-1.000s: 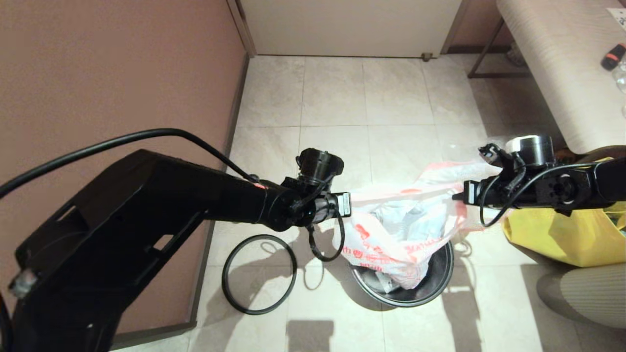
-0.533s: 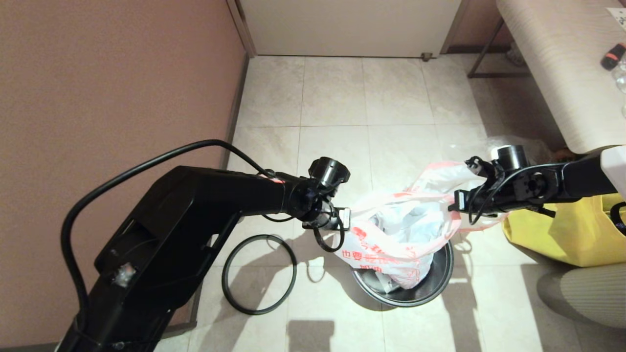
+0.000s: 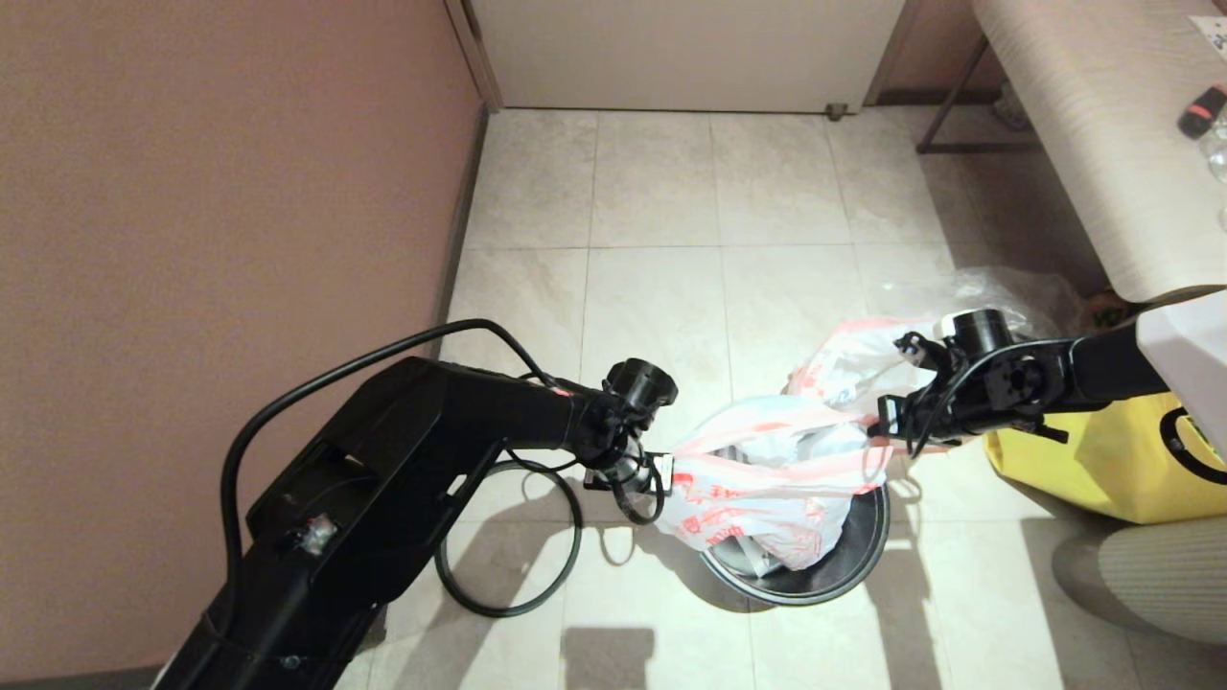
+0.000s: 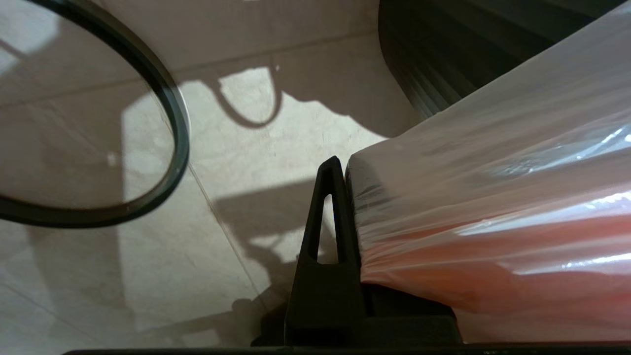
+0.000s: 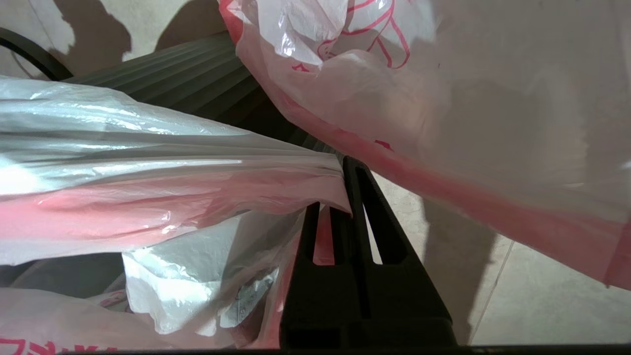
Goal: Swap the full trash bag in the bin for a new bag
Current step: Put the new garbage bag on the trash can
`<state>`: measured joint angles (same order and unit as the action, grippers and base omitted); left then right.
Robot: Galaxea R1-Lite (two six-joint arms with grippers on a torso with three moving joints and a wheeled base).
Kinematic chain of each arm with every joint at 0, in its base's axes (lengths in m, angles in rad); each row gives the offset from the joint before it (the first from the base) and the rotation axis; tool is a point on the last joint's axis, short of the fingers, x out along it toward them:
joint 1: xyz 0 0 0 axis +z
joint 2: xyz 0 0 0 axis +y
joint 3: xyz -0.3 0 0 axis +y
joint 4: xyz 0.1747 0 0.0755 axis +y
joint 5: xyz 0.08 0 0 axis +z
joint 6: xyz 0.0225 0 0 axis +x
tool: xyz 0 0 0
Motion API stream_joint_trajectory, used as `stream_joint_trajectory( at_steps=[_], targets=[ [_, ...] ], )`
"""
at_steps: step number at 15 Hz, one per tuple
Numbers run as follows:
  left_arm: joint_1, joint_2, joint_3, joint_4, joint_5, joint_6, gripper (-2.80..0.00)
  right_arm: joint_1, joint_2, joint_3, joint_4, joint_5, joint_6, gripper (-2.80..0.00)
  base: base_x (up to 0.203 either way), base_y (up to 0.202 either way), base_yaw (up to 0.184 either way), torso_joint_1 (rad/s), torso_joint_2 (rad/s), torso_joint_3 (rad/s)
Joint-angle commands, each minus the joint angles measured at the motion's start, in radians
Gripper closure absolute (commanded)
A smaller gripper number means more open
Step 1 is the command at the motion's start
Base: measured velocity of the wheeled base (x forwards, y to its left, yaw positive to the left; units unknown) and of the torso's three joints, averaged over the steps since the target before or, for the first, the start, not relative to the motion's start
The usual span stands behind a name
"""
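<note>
The new bag (image 3: 757, 489), white film with a pink rim band and red print, hangs stretched between my two grippers, its lower part inside the dark round bin (image 3: 863, 556). Only crumpled white film shows in its mouth. My left gripper (image 3: 671, 470) is shut on the bag's left rim (image 4: 493, 197), one finger (image 4: 330, 197) bare, the other under film. My right gripper (image 3: 877, 422) is shut on the right rim (image 5: 148, 197). A second pink-rimmed bag (image 3: 839, 359), seemingly the full trash bag, bulges behind the bin; I cannot make out bottles in it.
The bin's ring (image 3: 518, 608) lies loose on the tiles left of the bin. A clear bag (image 3: 1007, 287) and a big yellow bag (image 3: 1083, 460) sit to the right, under a wood-grain table (image 3: 1083, 115). A brown wall (image 3: 240, 192) runs along the left.
Both grippers have come down and nearer to me with the bag, so its mouth now sits just above the bin's rim. The bag behind the bin stayed put.
</note>
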<state>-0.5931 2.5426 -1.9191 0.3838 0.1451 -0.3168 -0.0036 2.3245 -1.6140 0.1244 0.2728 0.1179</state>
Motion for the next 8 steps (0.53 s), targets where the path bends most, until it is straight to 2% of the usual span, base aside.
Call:
stream_joint_trajectory(
  at_steps=[1,2,3,6,7,8],
  targets=[
    [-0.015,-0.006,0.034,0.001,0.000,-0.005,0.00,-0.003,-0.002,0.020,0.001,0.002,0.001,0.00,0.000,0.000,0.000,0.000,0.00,0.000],
    [-0.028,-0.031,0.067,-0.001,-0.005,-0.007,0.00,-0.004,-0.022,0.047,0.000,0.004,0.001,0.00,0.000,0.000,0.000,0.000,0.00,0.000],
    [-0.047,-0.061,0.105,-0.004,-0.012,-0.010,-2.80,-0.005,-0.040,0.073,-0.001,0.003,0.000,0.00,0.000,0.000,0.000,0.000,0.00,0.000],
    [-0.093,-0.118,0.191,-0.005,-0.018,-0.023,-2.80,-0.004,-0.090,0.113,-0.003,-0.018,-0.001,0.00,0.000,0.000,0.000,0.000,0.00,0.000],
    [-0.094,-0.122,0.201,-0.005,-0.018,-0.030,-2.80,-0.004,-0.101,0.124,-0.012,-0.022,-0.004,-2.80,0.000,0.000,0.000,0.000,0.00,0.000],
    [-0.096,-0.123,0.215,-0.005,-0.018,-0.038,-2.80,-0.001,-0.116,0.131,-0.015,-0.023,-0.003,-2.80,0.000,0.000,0.000,0.000,0.00,0.000]
  ],
)
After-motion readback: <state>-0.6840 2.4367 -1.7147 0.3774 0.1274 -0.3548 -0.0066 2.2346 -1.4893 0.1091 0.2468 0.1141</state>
